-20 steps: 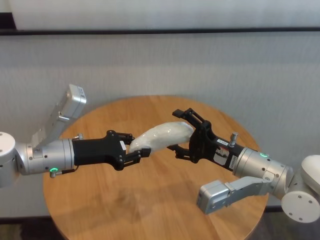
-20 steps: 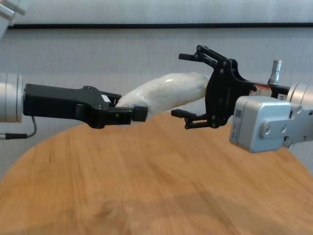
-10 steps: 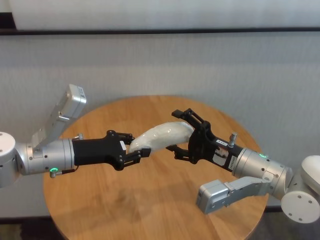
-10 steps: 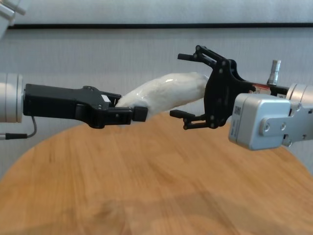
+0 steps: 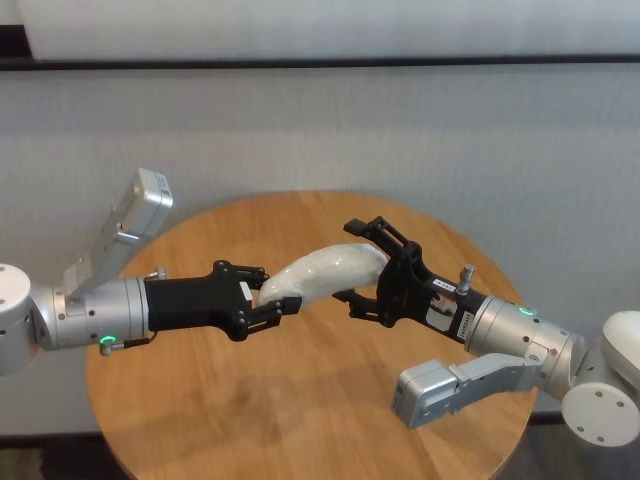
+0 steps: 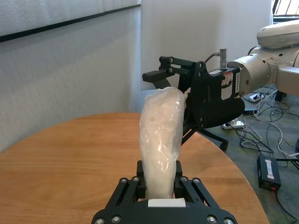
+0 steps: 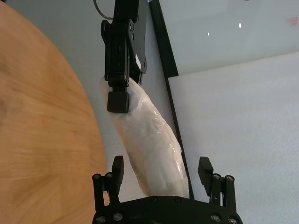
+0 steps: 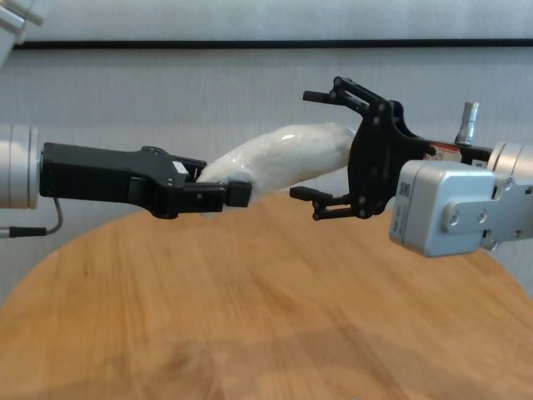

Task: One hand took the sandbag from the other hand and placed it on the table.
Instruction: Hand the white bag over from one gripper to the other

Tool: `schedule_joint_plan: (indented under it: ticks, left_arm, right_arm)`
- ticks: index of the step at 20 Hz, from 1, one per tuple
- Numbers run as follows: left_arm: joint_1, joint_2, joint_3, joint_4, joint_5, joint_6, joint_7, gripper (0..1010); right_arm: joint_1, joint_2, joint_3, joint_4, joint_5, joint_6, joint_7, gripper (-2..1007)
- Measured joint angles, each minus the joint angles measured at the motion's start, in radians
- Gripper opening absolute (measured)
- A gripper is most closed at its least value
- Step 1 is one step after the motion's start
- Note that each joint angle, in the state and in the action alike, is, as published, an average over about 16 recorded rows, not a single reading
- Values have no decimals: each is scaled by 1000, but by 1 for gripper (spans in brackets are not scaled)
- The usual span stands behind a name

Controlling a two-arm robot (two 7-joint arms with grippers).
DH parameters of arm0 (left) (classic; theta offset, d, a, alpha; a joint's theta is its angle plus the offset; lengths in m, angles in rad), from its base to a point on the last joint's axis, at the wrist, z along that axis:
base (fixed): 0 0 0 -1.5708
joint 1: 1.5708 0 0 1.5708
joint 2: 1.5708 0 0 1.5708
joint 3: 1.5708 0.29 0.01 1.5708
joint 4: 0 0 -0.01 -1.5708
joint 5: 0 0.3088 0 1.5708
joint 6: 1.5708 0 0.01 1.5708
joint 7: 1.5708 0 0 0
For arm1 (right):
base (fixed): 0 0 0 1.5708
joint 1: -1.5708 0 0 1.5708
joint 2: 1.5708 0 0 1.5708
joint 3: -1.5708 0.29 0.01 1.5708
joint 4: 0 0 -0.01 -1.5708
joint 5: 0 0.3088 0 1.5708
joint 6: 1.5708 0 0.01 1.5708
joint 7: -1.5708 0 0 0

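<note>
- Nearest to the camera, in the lower half of the chest view, lies the large round wooden table (image 8: 250, 317) with its light orange-brown plank-grain top; nothing rests on the part that shows.
- Above it, at the centre of the frame, hangs the white elongated soft pouch with a shiny plastic skin, the sandbag (image 8: 279, 158). It is in the air, apart from the table, and rises from lower left to upper right.
- At the left of the frame, the long slim flat black left gripper (image 8: 225, 193) is clenched on the lower end of the sandbag.
- At the right of the frame, the black open-frame linkage right gripper (image 8: 310, 144) stands wide and released. Its thin fingers (image 7: 117, 168) are on both sides of the upper end of the sandbag, and a gap shows between them and the skin.
- The step in hand looks like the handover itself, just before the taking grip.
- The next move probably calls for the right gripper to clamp firmly on the pouch; only after that should the left one let go, otherwise the soft bag may drop or sag out.
</note>
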Motion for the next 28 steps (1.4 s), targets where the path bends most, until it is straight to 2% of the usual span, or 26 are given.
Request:
schedule_joint_plan:
  ticks: [7, 20, 28]
  left_arm:
    - [0, 0, 0, 0, 0, 0, 0, 343]
    - [0, 0, 0, 0, 0, 0, 0, 343]
    - [0, 0, 0, 0, 0, 0, 0, 343]
  right_arm:
    - [0, 0, 0, 1, -3, 0, -2, 907]
    - [1, 1, 0, 2, -6, 0, -4, 595]
    - [1, 1, 0, 2, -7, 0, -4, 543]
